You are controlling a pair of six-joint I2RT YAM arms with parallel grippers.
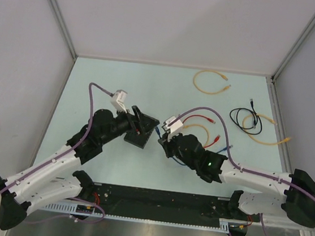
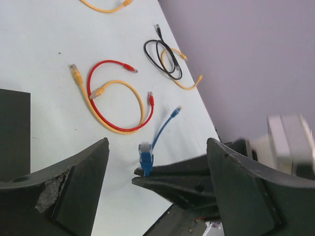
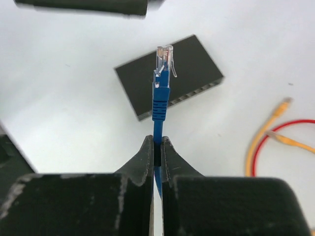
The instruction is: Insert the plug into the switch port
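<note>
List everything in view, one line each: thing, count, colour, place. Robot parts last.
switch: one, black, mid-table, at the left gripper
blue cable: one, blue, clear plug upward, in the right gripper
red cable: one, red, looped right of centre
yellow cables: three, yellow; far side, with the red loop, under the black cable
black cable: one, black, coiled at right
table: one, pale green
left gripper: one, black, open
right gripper: one, black, shut on the blue cable

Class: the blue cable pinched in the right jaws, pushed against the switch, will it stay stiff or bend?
The blue cable probably holds stiff here: its short stub stands straight above the right gripper. Its free tail curves, so a longer length would likely flop. Its clear plug looks light, with a thin latch that might snap.
</note>
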